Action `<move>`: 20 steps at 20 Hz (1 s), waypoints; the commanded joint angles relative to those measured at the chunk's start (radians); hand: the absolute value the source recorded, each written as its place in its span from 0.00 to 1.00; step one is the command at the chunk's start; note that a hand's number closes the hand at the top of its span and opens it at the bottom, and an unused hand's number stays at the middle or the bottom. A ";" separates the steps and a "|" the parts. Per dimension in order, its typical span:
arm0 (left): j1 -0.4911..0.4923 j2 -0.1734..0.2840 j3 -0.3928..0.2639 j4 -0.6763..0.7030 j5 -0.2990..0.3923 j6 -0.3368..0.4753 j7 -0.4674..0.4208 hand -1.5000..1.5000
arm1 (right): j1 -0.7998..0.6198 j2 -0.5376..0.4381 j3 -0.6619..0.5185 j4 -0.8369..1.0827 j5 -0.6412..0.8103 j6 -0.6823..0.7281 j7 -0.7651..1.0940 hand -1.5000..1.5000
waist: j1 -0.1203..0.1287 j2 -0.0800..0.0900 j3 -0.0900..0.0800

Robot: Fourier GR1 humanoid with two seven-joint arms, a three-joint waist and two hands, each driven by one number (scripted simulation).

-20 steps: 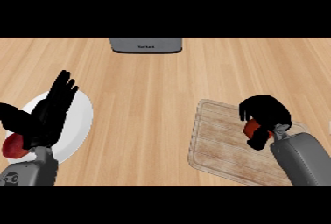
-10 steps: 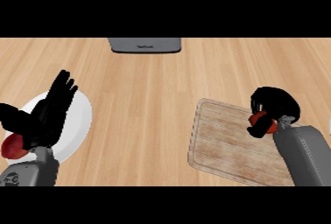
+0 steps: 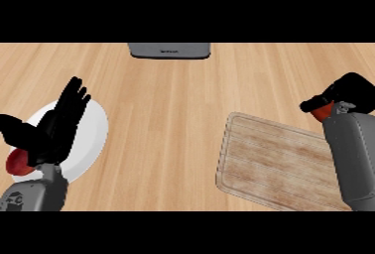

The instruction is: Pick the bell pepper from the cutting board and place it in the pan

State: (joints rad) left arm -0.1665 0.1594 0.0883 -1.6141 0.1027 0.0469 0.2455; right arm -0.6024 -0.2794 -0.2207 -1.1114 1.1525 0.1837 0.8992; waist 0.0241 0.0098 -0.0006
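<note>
Bright, even light falls across the wooden counter (image 3: 183, 109), with faint shadows and no glare.

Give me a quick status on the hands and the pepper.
Right robot hand curled round the red bell pepper, beyond the cutting board. Left robot hand open, resting over the white plate. Pan not visible.

One wooden cutting board (image 3: 275, 166) lies on the table (image 3: 183, 109), along with one white plate (image 3: 92, 134) and one grey appliance (image 3: 170, 50). Two black hands show, left (image 3: 51, 131) and right (image 3: 348, 92). Two red items appear: one (image 3: 18, 163) by the plate, one (image 3: 321, 113) under the right hand.
</note>
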 commanded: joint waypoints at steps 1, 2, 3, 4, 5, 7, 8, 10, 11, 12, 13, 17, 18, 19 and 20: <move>-0.003 0.018 0.017 0.006 0.023 -0.022 0.016 0.50 | -0.113 -0.049 0.065 0.013 0.170 -0.027 0.171 1.00 | 0.004 -0.006 -0.001; 0.012 0.002 0.002 0.017 0.012 -0.018 -0.002 0.50 | -0.147 -0.056 0.079 0.006 0.201 -0.018 0.204 1.00 | 0.002 -0.007 -0.002; -0.001 0.011 0.015 0.016 0.010 -0.014 -0.004 0.50 | -0.174 -0.095 0.079 0.047 0.228 -0.029 0.183 1.00 | 0.005 -0.004 -0.001; -0.003 0.011 0.020 0.024 0.004 -0.005 -0.008 0.50 | -0.167 -0.081 0.115 -0.010 0.257 0.000 0.212 1.00 | -0.010 -0.010 -0.001; -0.010 -0.016 -0.022 -0.006 -0.019 0.013 0.010 0.50 | -0.250 -0.095 0.101 0.030 0.267 0.014 0.224 1.00 | 0.000 -0.008 0.000; -0.009 -0.029 -0.033 -0.007 -0.039 0.034 0.015 0.50 | -0.313 -0.110 0.102 0.087 0.296 0.039 0.219 1.00 | 0.000 -0.007 0.000; -0.055 -0.026 -0.009 0.083 -0.048 0.040 -0.034 0.50 | -0.289 -0.063 0.111 0.066 0.301 0.006 0.238 1.00 | -0.016 -0.007 0.000; -0.052 -0.017 -0.003 0.048 -0.025 0.026 0.001 0.50 | -0.390 -0.096 0.066 0.153 0.308 -0.010 0.230 1.00 | -0.002 -0.004 0.000; 0.030 0.029 0.036 0.010 0.030 -0.043 -0.012 0.50 | -0.320 -0.112 0.058 0.069 0.296 0.013 0.217 1.00 | -0.012 -0.010 0.000; -0.035 -0.011 0.001 0.001 -0.027 0.038 0.032 0.50 | -0.309 -0.128 0.054 0.022 0.289 0.062 0.206 1.00 | -0.023 -0.012 0.000; -0.015 -0.007 -0.006 -0.030 -0.026 0.035 0.058 0.50 | -0.272 -0.178 0.019 -0.014 0.271 0.042 0.169 1.00 | -0.028 -0.015 0.001; -0.004 -0.016 0.000 0.008 -0.025 0.027 0.019 0.50 | -0.218 -0.174 -0.015 -0.030 0.309 -0.041 0.217 1.00 | -0.028 -0.011 0.000; 0.085 -0.021 -0.020 -0.065 -0.020 0.006 0.005 0.50 | -0.177 -0.210 -0.038 -0.057 0.301 -0.051 0.184 1.00 | -0.025 -0.014 0.001; 0.000 -0.009 0.018 -0.003 -0.007 0.020 0.021 0.50 | -0.204 -0.215 -0.044 -0.028 0.315 -0.049 0.197 1.00 | -0.026 -0.010 0.000; 0.017 -0.021 0.006 0.001 -0.028 0.033 -0.005 0.50 | -0.124 -0.228 -0.058 -0.118 0.297 -0.053 0.171 1.00 | -0.038 -0.014 0.000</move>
State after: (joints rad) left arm -0.1491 0.1447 0.0889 -1.6237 0.0839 0.0665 0.2548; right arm -0.8079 -0.4679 -0.2399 -1.1450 1.4525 0.1526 1.0299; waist -0.0014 -0.0019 -0.0004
